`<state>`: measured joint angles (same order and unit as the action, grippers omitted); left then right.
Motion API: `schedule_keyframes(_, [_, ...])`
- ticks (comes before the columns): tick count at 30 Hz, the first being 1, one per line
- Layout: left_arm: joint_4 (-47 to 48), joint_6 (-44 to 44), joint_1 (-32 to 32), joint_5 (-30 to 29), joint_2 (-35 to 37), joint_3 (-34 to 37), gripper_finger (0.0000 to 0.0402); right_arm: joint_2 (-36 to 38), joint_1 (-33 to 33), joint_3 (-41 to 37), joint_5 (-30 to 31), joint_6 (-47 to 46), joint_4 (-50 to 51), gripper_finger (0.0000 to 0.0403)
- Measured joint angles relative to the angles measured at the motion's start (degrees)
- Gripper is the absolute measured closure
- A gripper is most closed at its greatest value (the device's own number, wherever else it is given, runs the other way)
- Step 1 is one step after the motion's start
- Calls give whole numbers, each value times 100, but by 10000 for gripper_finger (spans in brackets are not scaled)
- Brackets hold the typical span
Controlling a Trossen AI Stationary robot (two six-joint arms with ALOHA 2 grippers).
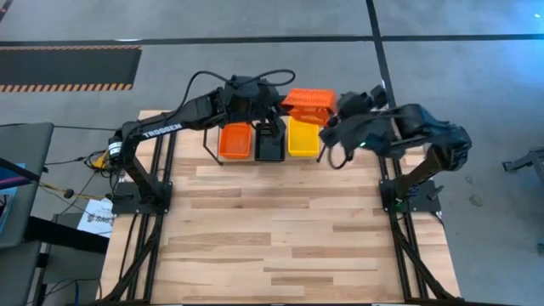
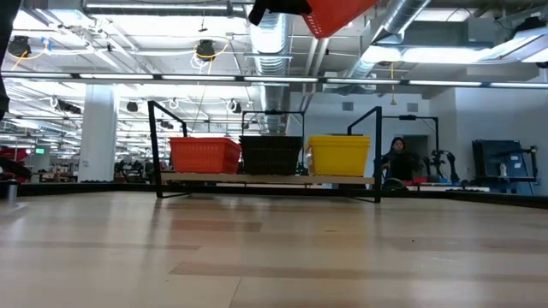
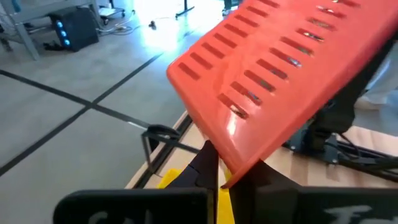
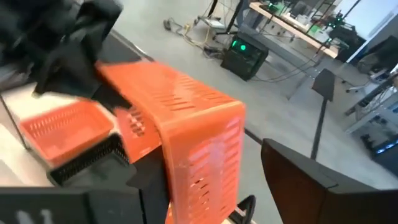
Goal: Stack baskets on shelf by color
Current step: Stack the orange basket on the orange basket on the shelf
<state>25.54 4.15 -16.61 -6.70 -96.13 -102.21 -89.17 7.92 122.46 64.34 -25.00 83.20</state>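
Note:
A red-orange basket [image 1: 308,102] hangs tilted above the shelf's [image 2: 156,145] right end, and my left gripper [image 1: 283,102] is shut on it. It shows at the top of the low view as the held basket [image 2: 338,13]. On the shelf stand a red-orange basket [image 2: 204,156], a black basket [image 2: 271,155] and a yellow basket [image 2: 338,155], side by side on their bottoms. My right gripper [image 1: 334,116] is open just right of the held basket. In its wrist view its fingers [image 4: 298,180] stand wide apart, with the basket's end [image 4: 199,143] ahead between them and a gap beside it. My left gripper pinches the held basket's lower edge [image 3: 231,163] between its two fingers [image 3: 205,163], near a corner. The fingers come from the table's left, slanting a little downward. The basket is lifted clear of the shelf and tilted, its slotted surface [image 3: 280,68] turned toward the wrist camera.
The shelf stands at the table's far edge [image 1: 255,115]; the wooden tabletop [image 1: 280,229] stretches toward the near side. Cables [image 1: 255,81] loop over the left arm. Beyond the table, a seated person [image 2: 398,161] and room equipment show.

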Motion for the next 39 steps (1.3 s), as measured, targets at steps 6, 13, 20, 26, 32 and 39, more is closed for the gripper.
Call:
schedule_keyframes(6, [282,-50,-137,-138,19,2,401,314,223,494,146,23,28,148])
schedule_keyframes(13, [1104,-316,-492,-700,14,7,401,677,823,924,212,-28,12,148])
schedule_keyframes(20, [3075,-1229,-970,-44,8,-619,401,958,1383,939,-126,-64,80,148])
schedule_keyframes(26, [5281,-2354,-1307,132,11,-1479,401,971,1539,928,-726,-97,116,148])
schedule_keyframes(32, [6348,-2675,-1555,597,10,-1781,401,954,1471,930,-771,-583,699,148])
schedule_keyframes(39, [6450,-3077,-1681,606,-97,-1755,401,859,1153,841,-988,-605,680,148])
